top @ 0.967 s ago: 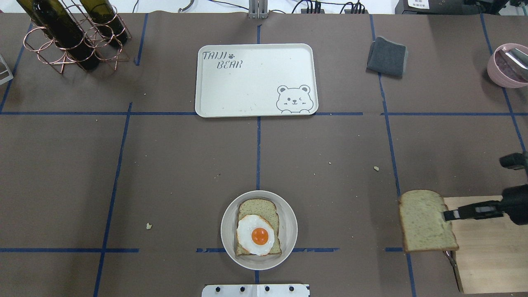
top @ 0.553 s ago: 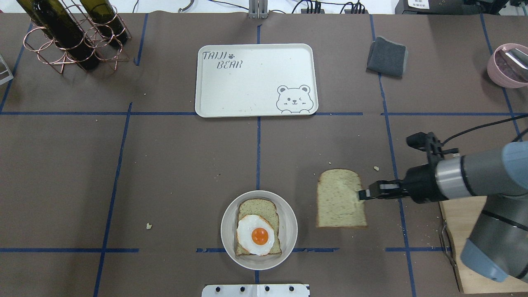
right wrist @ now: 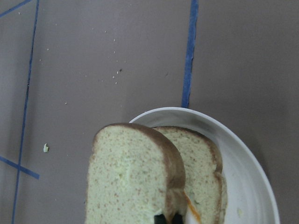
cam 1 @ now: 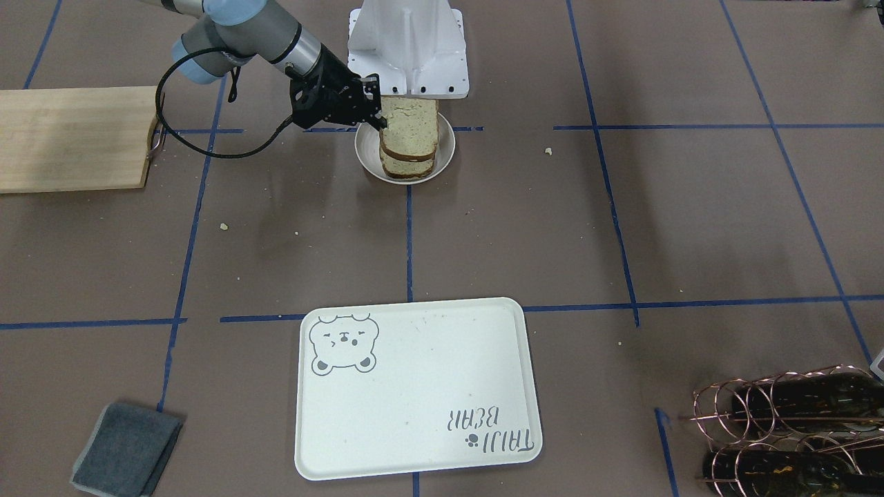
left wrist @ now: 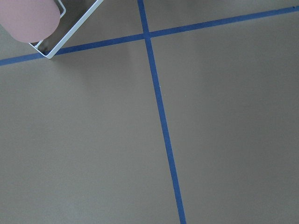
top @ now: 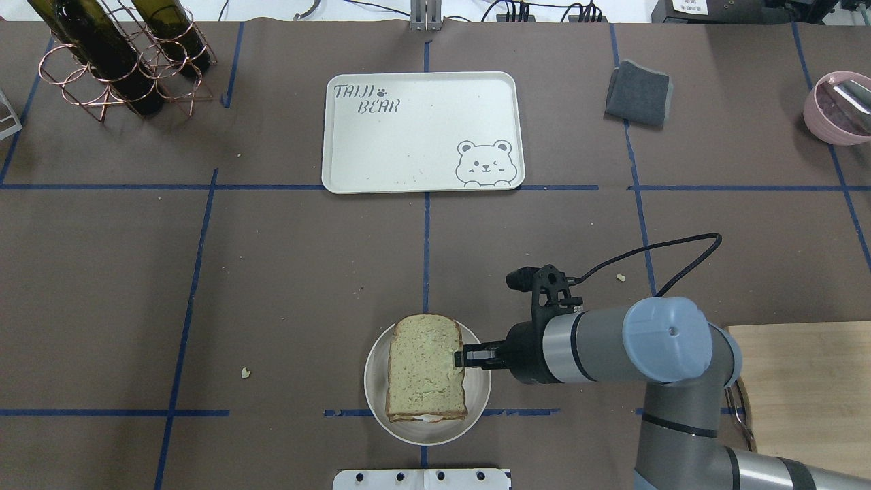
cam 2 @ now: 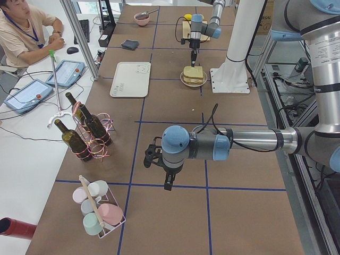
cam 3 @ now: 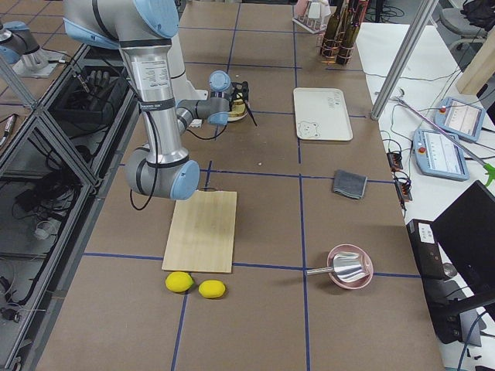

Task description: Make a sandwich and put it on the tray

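A small round white bowl [top: 373,391] at the table's near middle holds the lower bread slice [cam 1: 407,166] with the fried egg on it; only an orange-white sliver of the egg [right wrist: 190,211] shows. My right gripper [top: 463,356] is shut on the right edge of the top bread slice [top: 425,367] and holds it flat just above the lower one, covering the egg. The cream tray [top: 422,133] with the bear drawing lies bare at the far middle. My left gripper [cam 2: 169,183] hangs over bare table far to the left; I cannot tell whether it is open or shut.
A wooden cutting board [top: 803,395] lies at the near right. A grey cloth [top: 638,93] and a pink bowl [top: 840,105] are at the far right, a copper rack with wine bottles [top: 116,54] at the far left. Two lemons [cam 3: 193,284] lie to the right of the board.
My right arm has carried the bread slice leftward from over the cutting board's edge to above the bowl. The slice now covers the egg.
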You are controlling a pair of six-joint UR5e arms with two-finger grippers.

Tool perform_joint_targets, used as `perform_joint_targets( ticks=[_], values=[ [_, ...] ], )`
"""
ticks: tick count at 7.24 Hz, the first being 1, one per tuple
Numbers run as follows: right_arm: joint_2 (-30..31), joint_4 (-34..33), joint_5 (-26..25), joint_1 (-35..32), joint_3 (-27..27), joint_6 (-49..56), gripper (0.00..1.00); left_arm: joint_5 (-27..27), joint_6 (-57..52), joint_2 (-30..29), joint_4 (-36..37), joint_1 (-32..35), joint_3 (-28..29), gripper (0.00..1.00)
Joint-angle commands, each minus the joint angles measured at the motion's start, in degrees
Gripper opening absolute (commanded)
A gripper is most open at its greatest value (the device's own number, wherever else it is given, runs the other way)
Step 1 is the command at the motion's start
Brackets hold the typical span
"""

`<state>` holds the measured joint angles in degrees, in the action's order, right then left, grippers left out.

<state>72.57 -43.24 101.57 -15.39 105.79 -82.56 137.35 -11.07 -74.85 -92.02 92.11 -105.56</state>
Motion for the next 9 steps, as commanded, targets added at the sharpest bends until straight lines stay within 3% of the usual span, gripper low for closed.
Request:
perform_joint_targets(
  ticks=[1, 3, 4, 6, 7, 8, 9],
  values=[
    [-0.2, -0.5, -1.4, 1.2, -0.8, 0.1, 0.00, -0.1, 0.0, 0.0, 0.0, 0.0, 0.1, 1.00],
    [-0.2, -2.2, -2.2, 0.3, -0.5, 0.3, 0.99, 1.8, 0.0, -0.2, -0.2, 0.0, -0.3, 1.00],
    [-0.1, -4.6, -0.9, -2.5, 0.1, 0.6, 1.00, 3.2, 0.0, -0.3, -0.7, -0.1, -0.1, 1.00],
    [0.7, -12.6, 13.8, -18.0, 1.4, 2.0, 1.00, 2.7, 0.0, -0.4, -3.4, -0.2, -0.7, 1.00],
    [0.7, -17.1, 18.5, -24.1, 1.6, 6.5, 1.00, 0.5, 0.0, -0.4, -8.8, -0.4, -0.8, 1.00],
    [1.3, -23.6, 21.4, -29.8, 1.7, 15.4, 1.00, -6.0, 0.2, -0.4, -16.6, -0.8, -0.9, 1.00],
    [4.1, -31.0, 21.7, -34.3, 1.6, 28.1, 1.00, -6.8, 0.1, -0.4, -22.4, -1.0, -0.9, 1.00]
  ],
)
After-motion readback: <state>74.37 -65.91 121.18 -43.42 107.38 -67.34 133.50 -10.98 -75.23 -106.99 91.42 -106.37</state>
